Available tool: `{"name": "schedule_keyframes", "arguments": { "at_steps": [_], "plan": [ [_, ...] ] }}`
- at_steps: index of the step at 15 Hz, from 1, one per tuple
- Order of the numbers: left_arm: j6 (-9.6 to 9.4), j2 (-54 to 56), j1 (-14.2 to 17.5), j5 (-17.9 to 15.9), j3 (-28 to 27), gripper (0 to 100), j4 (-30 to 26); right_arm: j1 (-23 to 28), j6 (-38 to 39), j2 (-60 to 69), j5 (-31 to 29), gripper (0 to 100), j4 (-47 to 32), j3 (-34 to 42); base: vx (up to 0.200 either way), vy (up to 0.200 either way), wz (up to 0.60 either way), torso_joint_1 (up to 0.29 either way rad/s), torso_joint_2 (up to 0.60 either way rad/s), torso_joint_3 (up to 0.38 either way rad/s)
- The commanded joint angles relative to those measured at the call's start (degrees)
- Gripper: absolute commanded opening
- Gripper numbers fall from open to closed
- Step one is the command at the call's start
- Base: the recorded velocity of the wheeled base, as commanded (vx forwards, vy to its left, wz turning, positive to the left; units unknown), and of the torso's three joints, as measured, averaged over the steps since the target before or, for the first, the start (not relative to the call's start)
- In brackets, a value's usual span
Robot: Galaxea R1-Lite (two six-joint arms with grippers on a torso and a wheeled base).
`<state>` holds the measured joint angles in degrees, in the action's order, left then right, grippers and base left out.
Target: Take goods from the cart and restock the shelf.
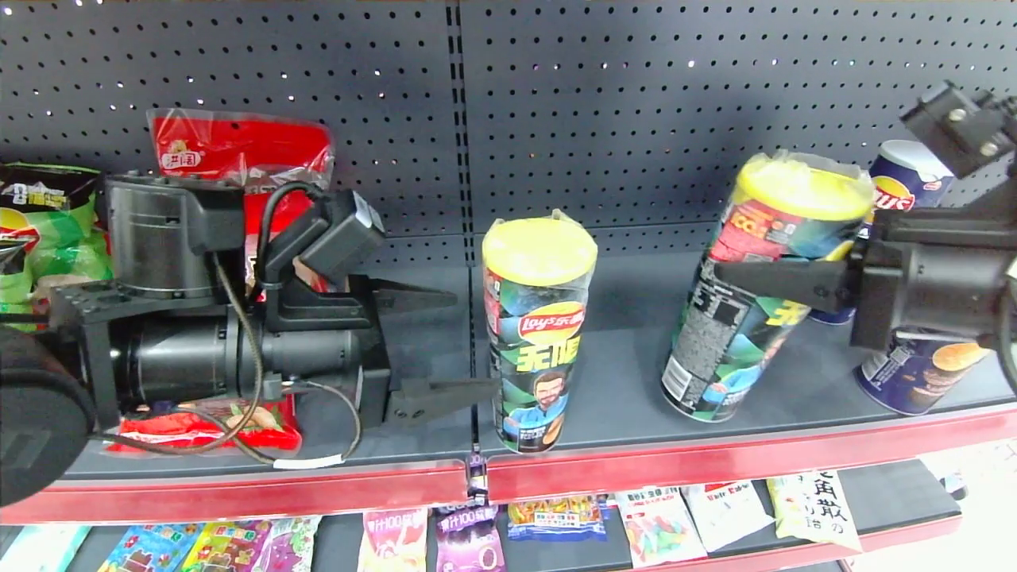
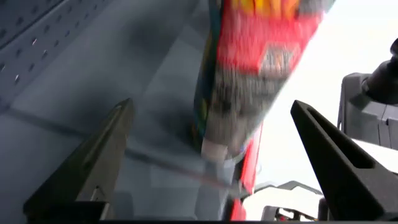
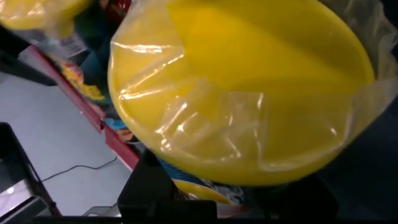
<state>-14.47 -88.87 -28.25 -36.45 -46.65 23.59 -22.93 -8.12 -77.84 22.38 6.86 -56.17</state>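
Chip canisters are at the upper shelf, four in all: two green ones with yellow lids and two blue ones at the right, one behind the other. The tilted canister is held in the air above the shelf, and the right gripper appears clamped on its upper body, one finger lying across the front. Its yellow lid is wrapped in loose film. The upright canister stands near the front edge, just ahead of the left gripper, whose jaws are spread wide and hold nothing.

These tubes are probably light, stiff cardboard, easy to dent and slick under the film, so a grip around the mid-body looks safer than one on the lid. Two red bags and one green bag sit at the left.
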Motion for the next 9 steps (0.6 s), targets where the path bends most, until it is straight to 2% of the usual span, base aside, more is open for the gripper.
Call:
{"name": "schedule_keyframes", "arguments": {
  "at_steps": [1, 3, 5, 7, 9],
  "plan": [
    [0.14, 5.0, 2.1, 0.1, 4.0, 100, 0.1, 0.7, 0.1, -9.5, 0.0, 0, 0.4, -7.1, 0.0, 0.0, 0.0, 0.0, 0.0, 0.0],
    [0.23, 7.3, 2.8, 0.1, 6.8, 100, 0.0, 0.6, 0.0, -13.6, 0.1, 0, 1.8, -10.9, 0.0, 0.0, 0.0, 0.0, 0.0, 0.0],
    [0.58, 10.5, 3.6, 1.8, 10.7, 100, 0.0, 0.1, 0.0, -19.0, 0.4, 0, 3.2, -16.9, 0.0, 0.0, 0.0, 0.0, 0.0, 0.0],
    [2.17, 12.2, 4.0, 2.5, 12.5, 100, 0.0, -1.6, 0.1, -21.8, 0.6, 0, 3.2, -20.0, 0.0, 0.0, 0.0, 0.0, 0.0, 0.0],
    [2.52, 12.8, 4.0, 3.1, 13.1, 100, 0.0, -3.3, 0.1, -23.7, 0.6, 0, 3.2, -22.1, 0.0, 0.0, 0.0, 0.0, 0.0, 0.0]
  ]
}}
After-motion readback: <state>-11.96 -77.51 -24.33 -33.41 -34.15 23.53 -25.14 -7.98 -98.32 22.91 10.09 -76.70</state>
